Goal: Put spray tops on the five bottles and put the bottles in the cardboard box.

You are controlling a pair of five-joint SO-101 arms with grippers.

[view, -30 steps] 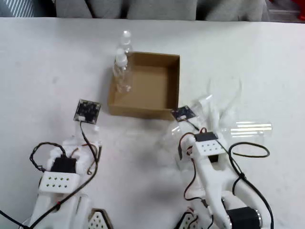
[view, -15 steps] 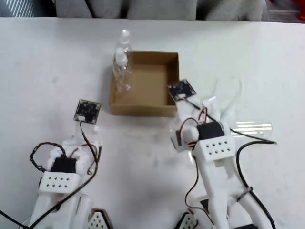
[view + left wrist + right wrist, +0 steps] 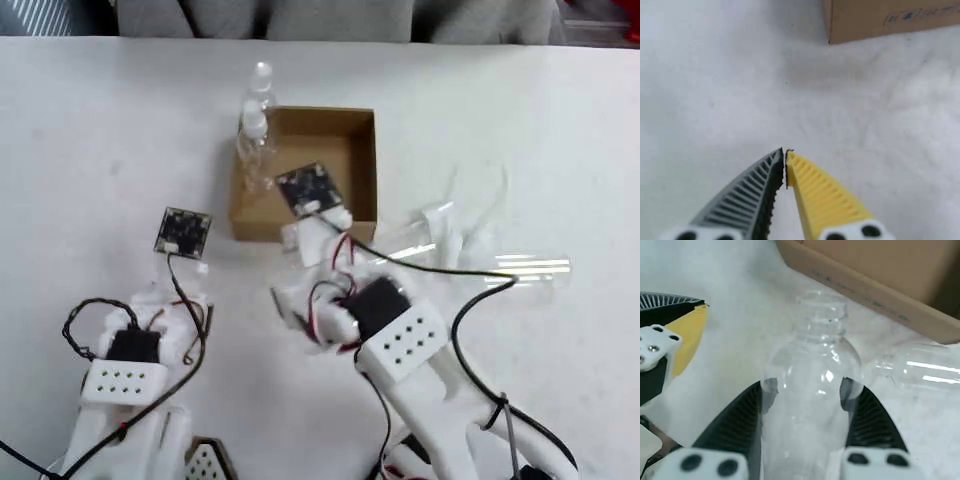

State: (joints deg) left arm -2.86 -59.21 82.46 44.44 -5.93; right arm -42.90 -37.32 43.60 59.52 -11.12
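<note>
My right gripper (image 3: 807,388) is shut on a clear bottle (image 3: 812,365) with an open neck and no spray top, held in front of the cardboard box (image 3: 865,270). The right arm (image 3: 385,325) reaches across to the box's (image 3: 258,226) front wall. My left gripper (image 3: 785,152) is shut and empty over bare table, near a box corner (image 3: 890,20); its grey and yellow fingers (image 3: 687,332) sit beside the held bottle. Two bottles with white tops (image 3: 262,80) (image 3: 256,135) stand at the box's far left corner.
Several clear bottles and loose tops (image 3: 480,250) lie on the table right of the box; one lying bottle (image 3: 925,372) is close to the right of the held one. The left arm (image 3: 125,365) rests at the near left. White table stretches around the box.
The right arm has swung left from the pile of lying bottles to the front of the box, carrying the bottle. The left arm has not moved.
</note>
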